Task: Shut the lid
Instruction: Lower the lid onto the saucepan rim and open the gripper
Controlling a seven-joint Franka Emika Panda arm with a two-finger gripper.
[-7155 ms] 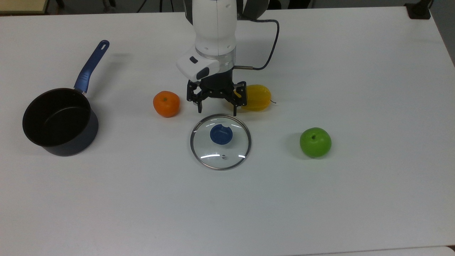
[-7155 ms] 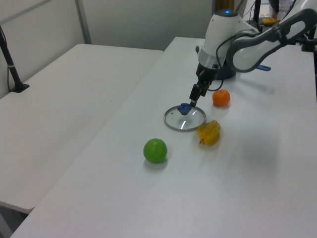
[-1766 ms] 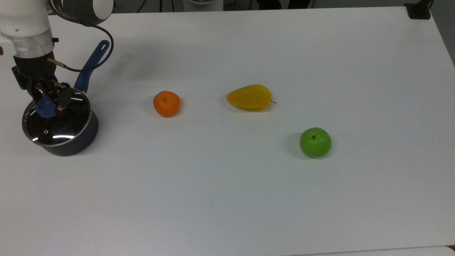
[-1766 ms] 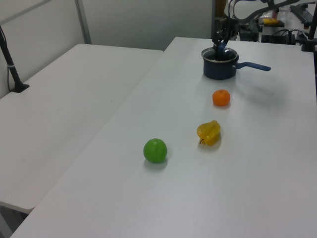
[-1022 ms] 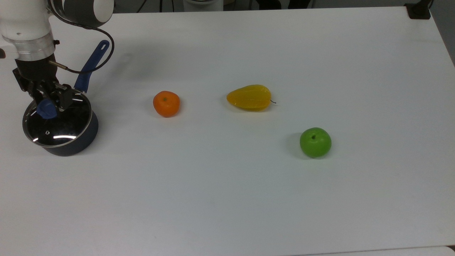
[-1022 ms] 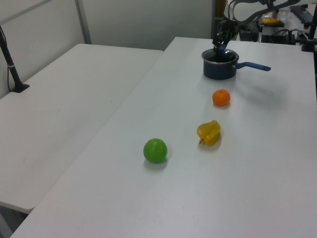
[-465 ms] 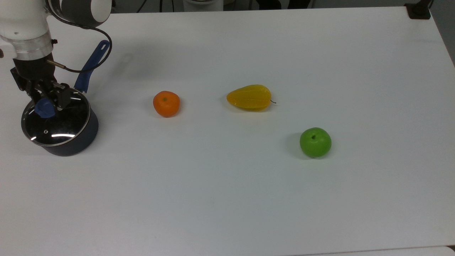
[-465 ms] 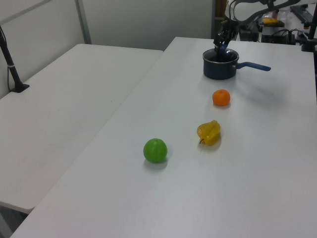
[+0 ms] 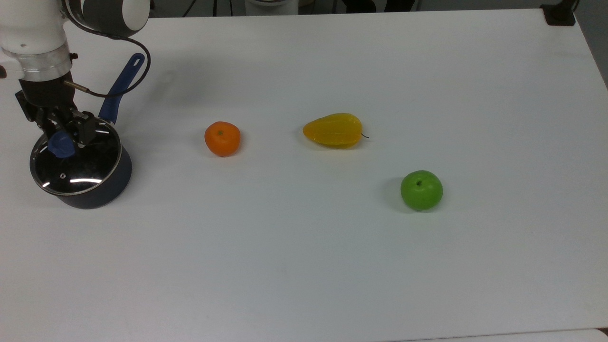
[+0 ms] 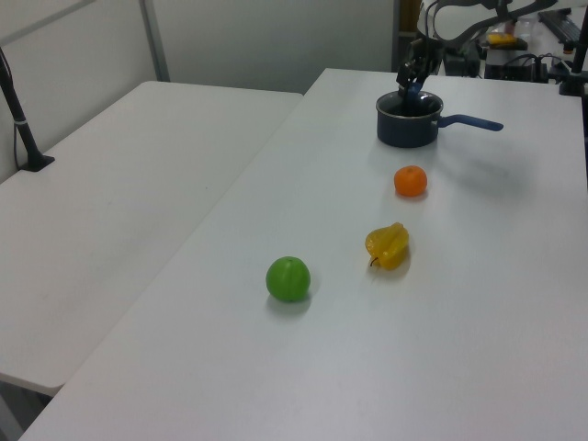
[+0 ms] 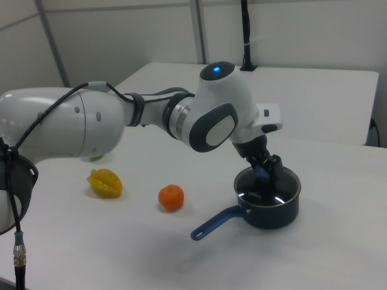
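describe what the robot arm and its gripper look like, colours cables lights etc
The arm has smooth white rounded shells with dark grey joint caps and a small blue light on top of one joint. A silver metal ring sits at the wrist, above a black section. The gripper is black, with two angular open-framed fingers. A thin dark cable loops from the wrist.

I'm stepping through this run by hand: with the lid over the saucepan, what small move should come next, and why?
Probably open the tool and let go of the blue knob. The lid already lies over the saucepan, its metal rim roughly matching the pan's mouth, while the tool holds the knob. I cannot tell if it is fully seated.
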